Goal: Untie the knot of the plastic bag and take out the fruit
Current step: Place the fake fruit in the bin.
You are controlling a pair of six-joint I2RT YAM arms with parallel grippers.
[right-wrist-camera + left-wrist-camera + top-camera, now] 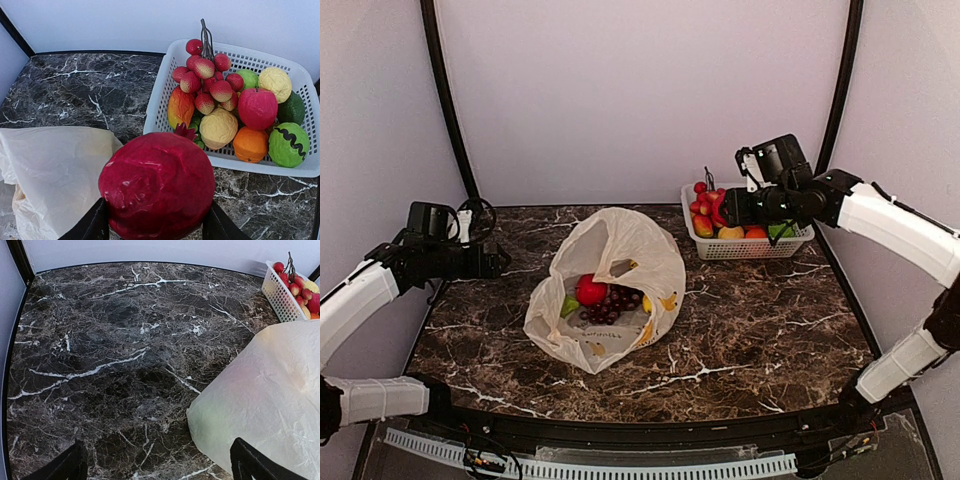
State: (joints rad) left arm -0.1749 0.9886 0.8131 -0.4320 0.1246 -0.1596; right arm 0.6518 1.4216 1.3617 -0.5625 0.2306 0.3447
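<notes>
A dark red pomegranate (157,185) is clamped between the 2 fingers of the right gripper (156,224), held above the table (750,320) just short of the near rim of the white basket (160,100). The basket is already loaded with a berry bunch, an apple, an orange and green and yellow pieces.

The plastic bag (620,240) is seen at the middle of the table with its mouth spread open; no knot can be made out, so the untying is judged done. The fruit (605,295) left inside is counted as 1 red ball, 1 dark grape bunch and some green and yellow pieces, so the emptying is judged partly done.

The left gripper (162,467) is held wide apart and empty, with the bag's edge just beside its right finger.

Bare marble is offered left of the bag and at the front right. The basket is set tight in the back right corner, near the wall.
</notes>
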